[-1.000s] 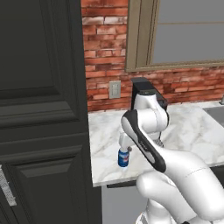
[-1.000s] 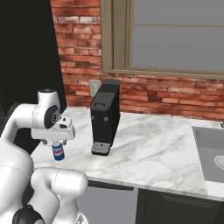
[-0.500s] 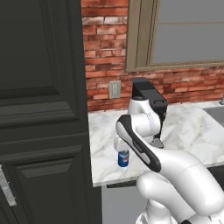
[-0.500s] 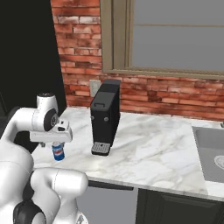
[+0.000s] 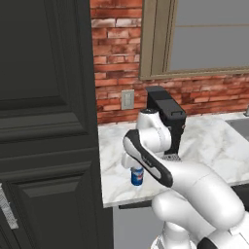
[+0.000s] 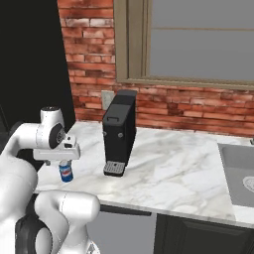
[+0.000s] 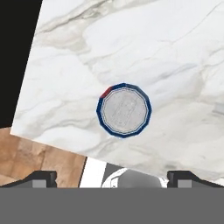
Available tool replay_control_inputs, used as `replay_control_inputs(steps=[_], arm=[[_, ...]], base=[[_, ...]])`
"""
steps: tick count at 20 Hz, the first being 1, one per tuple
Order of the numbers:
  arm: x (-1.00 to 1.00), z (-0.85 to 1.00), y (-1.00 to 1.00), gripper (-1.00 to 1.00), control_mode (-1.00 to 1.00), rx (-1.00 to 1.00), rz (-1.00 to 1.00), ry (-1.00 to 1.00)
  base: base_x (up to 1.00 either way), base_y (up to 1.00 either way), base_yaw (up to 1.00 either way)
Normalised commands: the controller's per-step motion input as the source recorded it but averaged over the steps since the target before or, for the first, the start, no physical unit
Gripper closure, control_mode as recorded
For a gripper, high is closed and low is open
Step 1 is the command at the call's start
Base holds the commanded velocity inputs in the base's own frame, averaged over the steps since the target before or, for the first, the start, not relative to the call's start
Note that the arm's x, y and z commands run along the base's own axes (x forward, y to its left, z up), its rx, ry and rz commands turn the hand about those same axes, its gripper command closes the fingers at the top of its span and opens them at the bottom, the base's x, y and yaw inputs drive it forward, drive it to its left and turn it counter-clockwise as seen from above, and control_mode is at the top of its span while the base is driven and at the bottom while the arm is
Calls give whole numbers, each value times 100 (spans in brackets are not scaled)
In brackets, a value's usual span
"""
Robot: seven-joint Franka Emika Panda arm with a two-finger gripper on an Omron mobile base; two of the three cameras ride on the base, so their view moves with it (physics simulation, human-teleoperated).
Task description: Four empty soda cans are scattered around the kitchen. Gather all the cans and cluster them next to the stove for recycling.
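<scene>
A dark cabinet [image 5: 46,121] stands at the left, against the marble counter [image 5: 214,141]. Near the counter's left front edge a blue can [image 5: 137,176] stands upright, and the gripper [image 7: 111,177] hangs straight above it, jaws spread wide and grasping nothing, its fingertips [image 7: 41,178] clear of the can's silver top. Just right of the can sits a black coffee machine [image 6: 120,131]; a sink [image 6: 237,171] lies far right.

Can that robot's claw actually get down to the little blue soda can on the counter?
Probably yes. The gripper hangs open right above the blue soda can, which stands upright on the marble counter with bare stone around it; the coffee machine stands off to the side.
</scene>
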Motion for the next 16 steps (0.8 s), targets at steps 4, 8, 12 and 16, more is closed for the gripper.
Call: replay_control_inputs(steps=[4, 8, 12, 16], arm=[[28, -23, 1, -100, -100, 0, 1, 0], [34, -21, 0, -100, -100, 0, 0, 0], [31, -18, 0, -100, -100, 0, 0, 0], [20, -24, 5, -100, -100, 0, 1, 0]], base=[[0, 0, 0], [0, 0, 0], [0, 0, 0], [0, 0, 0]])
